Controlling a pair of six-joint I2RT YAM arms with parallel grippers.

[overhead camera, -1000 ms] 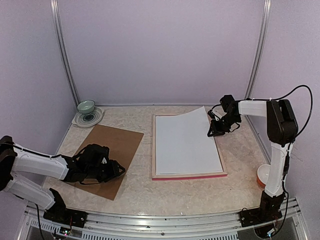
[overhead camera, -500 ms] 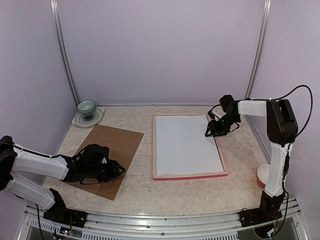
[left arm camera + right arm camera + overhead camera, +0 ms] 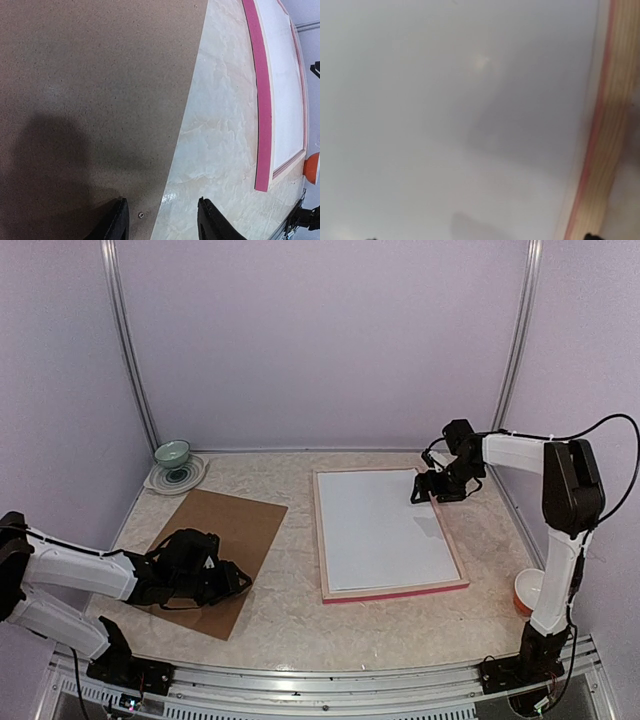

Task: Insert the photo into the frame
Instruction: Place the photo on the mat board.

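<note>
right wrist view: blurred | photo (image 3: pixel 385 538): printed face hidden | orange bowl (image 3: pixel 525 592): partly behind right arm (image 3: pixel 558 580)

**A:** Table inventory?
**B:** One rectangular wooden frame with a pink edge (image 3: pixel 392 593). One plain white rectangular sheet (image 3: pixel 385 530). One flat brown rectangular board (image 3: pixel 235 525).
**A:** Crockery?
**B:** Two bowls: one pale green round bowl (image 3: pixel 172 453) and one orange-and-white round bowl (image 3: pixel 525 592). One round patterned saucer (image 3: pixel 160 482).
**A:** Robots?
**B:** Two white-and-black arms: one left arm (image 3: pixel 80 570) and one right arm (image 3: pixel 565 500).
**A:** Total?
**B:** Six loose items, two arms.
</note>
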